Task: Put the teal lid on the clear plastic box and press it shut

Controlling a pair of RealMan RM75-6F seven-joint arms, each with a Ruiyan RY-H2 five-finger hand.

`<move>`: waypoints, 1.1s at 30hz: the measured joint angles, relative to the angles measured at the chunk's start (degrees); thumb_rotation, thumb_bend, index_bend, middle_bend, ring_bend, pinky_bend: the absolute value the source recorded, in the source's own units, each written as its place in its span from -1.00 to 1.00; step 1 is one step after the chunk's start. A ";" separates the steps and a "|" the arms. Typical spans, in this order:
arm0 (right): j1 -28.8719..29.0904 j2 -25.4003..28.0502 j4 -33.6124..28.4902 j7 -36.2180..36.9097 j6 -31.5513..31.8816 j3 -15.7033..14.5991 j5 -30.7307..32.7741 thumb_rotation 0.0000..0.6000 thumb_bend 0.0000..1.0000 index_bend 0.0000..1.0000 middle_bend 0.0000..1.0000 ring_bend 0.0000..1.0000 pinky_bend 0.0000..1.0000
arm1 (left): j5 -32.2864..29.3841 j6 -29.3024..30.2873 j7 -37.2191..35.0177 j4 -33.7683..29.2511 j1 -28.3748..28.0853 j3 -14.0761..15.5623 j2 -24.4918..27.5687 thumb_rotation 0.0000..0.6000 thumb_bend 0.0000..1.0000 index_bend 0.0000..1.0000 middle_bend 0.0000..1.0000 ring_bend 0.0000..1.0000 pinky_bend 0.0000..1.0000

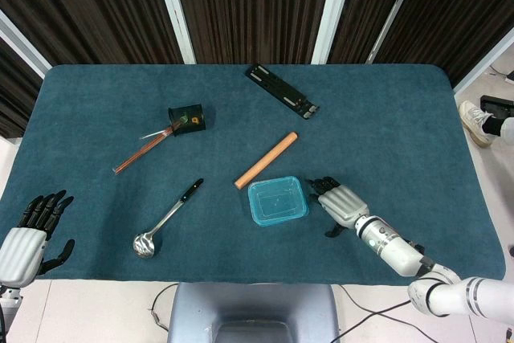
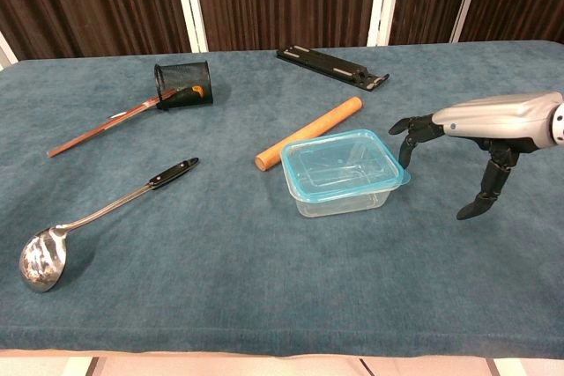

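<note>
The clear plastic box [image 2: 344,194] stands near the table's front middle with the teal lid [image 1: 278,201] [image 2: 342,164] lying on top of it. My right hand [image 1: 340,204] [image 2: 471,129] hovers palm down just right of the box, holding nothing. Its fingertips [image 2: 405,128] are at the lid's right edge and the thumb hangs down apart from them. I cannot tell whether they touch the lid. My left hand [image 1: 28,234] hovers with fingers spread at the table's front left corner, far from the box, and is not shown in the chest view.
A wooden rolling pin [image 1: 266,160] lies just behind the box. A metal ladle [image 1: 166,219] lies to its left. Further back are a black mesh cup [image 1: 186,119] on its side with chopsticks [image 1: 143,151], and a black flat holder [image 1: 281,91].
</note>
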 measured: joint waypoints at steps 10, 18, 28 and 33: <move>-0.11 0.03 -0.29 -0.92 -0.27 0.47 0.66 1.00 -0.41 -0.22 -1.00 -1.00 -0.88 | 0.01 -0.01 -0.03 0.04 0.01 0.01 -0.02 1.00 -0.19 -1.00 -1.00 -1.00 -0.98; -0.06 -0.08 -0.32 -1.35 -0.56 0.71 0.71 1.00 -0.41 -0.23 -1.00 -1.00 -0.88 | -0.09 -0.01 -0.05 0.00 0.02 -0.04 0.02 1.00 -0.18 -1.00 -1.00 -1.00 -0.98; -1.46 3.02 -1.18 -0.43 0.52 0.33 -0.29 1.00 -0.41 -0.21 -1.00 -1.00 -0.88 | -0.05 -0.06 -0.05 -0.03 -0.02 -0.04 0.02 1.00 -0.18 -1.00 -1.00 -1.00 -0.98; -2.53 4.82 -2.29 2.41 1.45 0.18 -3.47 1.00 -0.41 -0.17 -1.00 -1.00 -0.88 | -0.18 -0.20 0.08 -0.09 -0.04 -0.06 -0.01 1.00 -0.18 -1.00 -1.00 -1.00 -0.98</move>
